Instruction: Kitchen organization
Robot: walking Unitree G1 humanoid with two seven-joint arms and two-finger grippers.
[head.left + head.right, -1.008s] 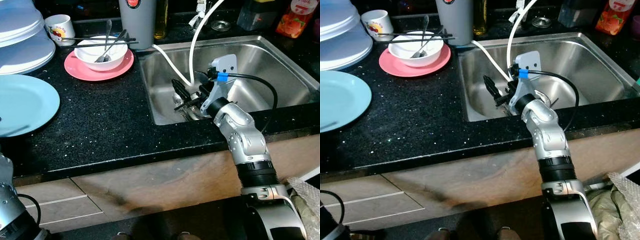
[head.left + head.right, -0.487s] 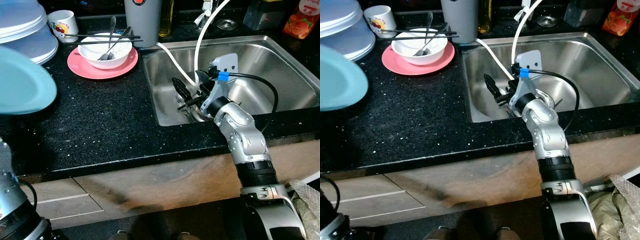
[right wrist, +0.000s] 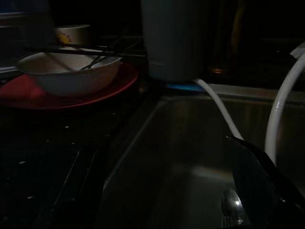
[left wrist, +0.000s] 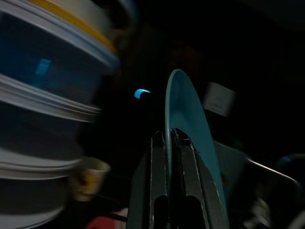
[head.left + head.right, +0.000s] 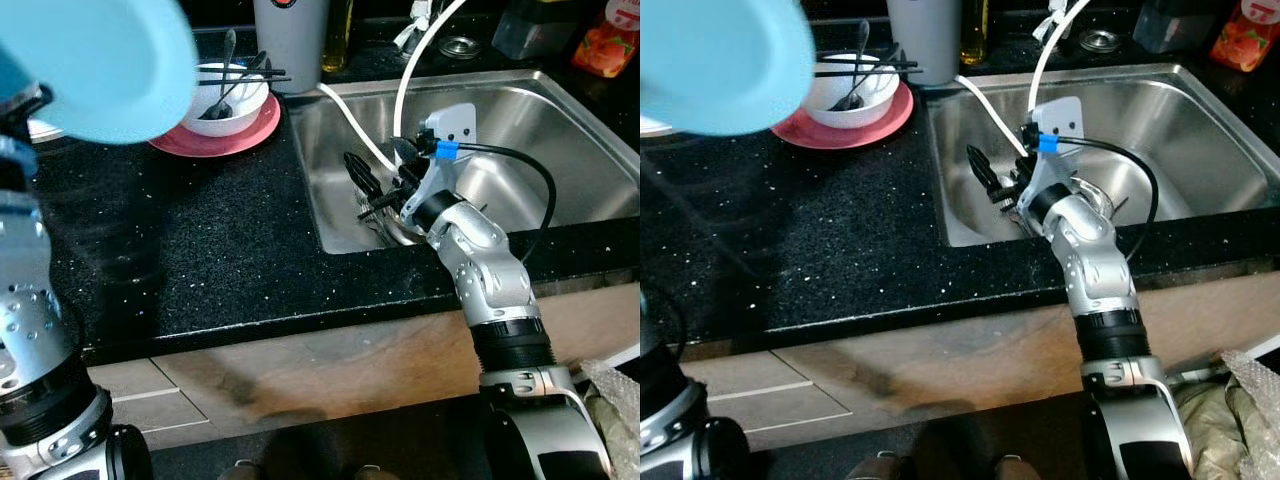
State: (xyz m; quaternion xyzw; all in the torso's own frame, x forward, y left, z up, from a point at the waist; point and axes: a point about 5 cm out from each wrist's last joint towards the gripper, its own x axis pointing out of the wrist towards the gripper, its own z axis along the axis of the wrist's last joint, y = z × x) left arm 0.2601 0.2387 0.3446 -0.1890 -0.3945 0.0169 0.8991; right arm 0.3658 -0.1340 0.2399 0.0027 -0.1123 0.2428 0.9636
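The left claw [image 4: 169,143] is clamped on the rim of the light blue plate [image 5: 110,65], held aloft at 10 o'clock above the black table [image 5: 200,230], whose near edge and middle lie open. Past the plate, at 11 o'clock, a white bowl [image 5: 235,100] with a spoon and chopsticks [image 5: 245,75] sits on a pink plate [image 5: 225,138], beside a grey cup [image 5: 292,40]. The right claw [image 5: 372,190], fingers apart, hangs above the steel sink [image 5: 560,130] at 1 o'clock, close to a white hose [image 5: 405,80] and the sink's left wall.
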